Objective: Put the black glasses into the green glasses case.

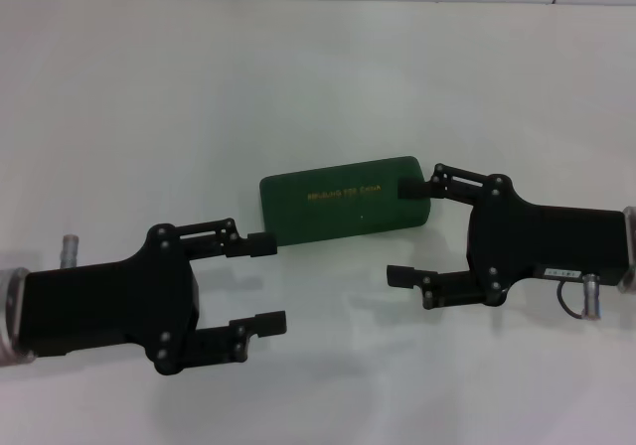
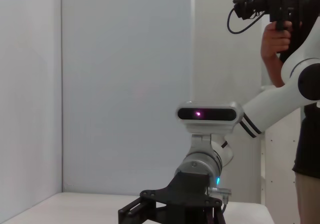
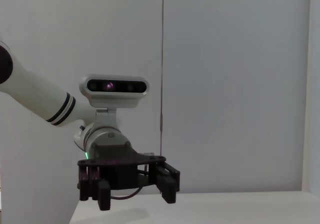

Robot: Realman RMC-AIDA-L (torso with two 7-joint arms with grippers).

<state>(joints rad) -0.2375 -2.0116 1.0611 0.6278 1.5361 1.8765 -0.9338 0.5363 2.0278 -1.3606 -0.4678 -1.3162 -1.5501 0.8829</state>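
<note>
The green glasses case (image 1: 338,200) lies shut on the white table, gold lettering up, in the middle of the head view. The black glasses are not in view in any frame. My left gripper (image 1: 266,284) is open and empty just in front of the case's left end, its upper finger (image 1: 260,246) close to the case's front corner. My right gripper (image 1: 404,232) is open and empty at the case's right end, its upper finger (image 1: 411,189) over that end. The left wrist view shows the right gripper (image 2: 170,209) farther off; the right wrist view shows the left gripper (image 3: 130,184).
The white table (image 1: 149,117) runs to a wall at the back. In the left wrist view a person (image 2: 300,84) holding a camera stands behind the right arm.
</note>
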